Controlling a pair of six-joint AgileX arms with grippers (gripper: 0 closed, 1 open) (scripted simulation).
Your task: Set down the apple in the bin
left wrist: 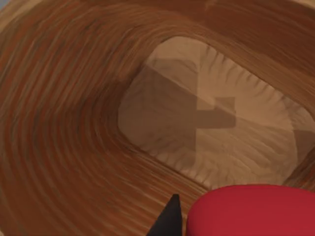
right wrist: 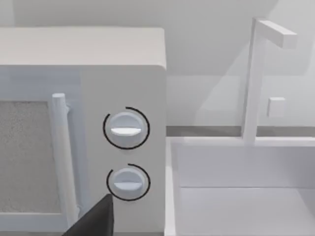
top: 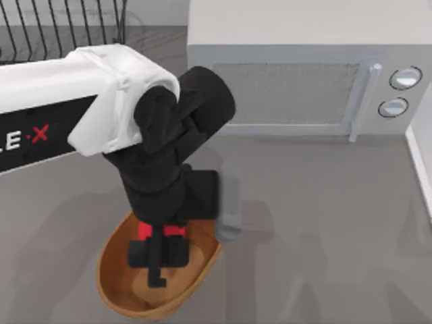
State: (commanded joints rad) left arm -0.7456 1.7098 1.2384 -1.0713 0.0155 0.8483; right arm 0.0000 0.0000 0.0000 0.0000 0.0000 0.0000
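Note:
My left gripper [top: 160, 237] reaches down into the bin [top: 111, 270], an oval orange-brown basket at the table's front left. It is shut on the apple [top: 174, 231], whose bright red shows on both sides of the black fingers. In the left wrist view the apple [left wrist: 251, 211] sits just above the bin's ribbed wall [left wrist: 64, 123] and pale tan bottom [left wrist: 216, 132], with one black fingertip [left wrist: 168, 221] beside it. The gripper's shadow falls on that bottom. A dark tip of my right gripper [right wrist: 93, 221] shows facing the microwave.
A grey microwave [top: 290, 88] with two knobs stands at the back. A black wire rack [top: 61, 27] is at the back left. A white sink [right wrist: 236, 196] with a faucet [right wrist: 253, 78] lies at the right.

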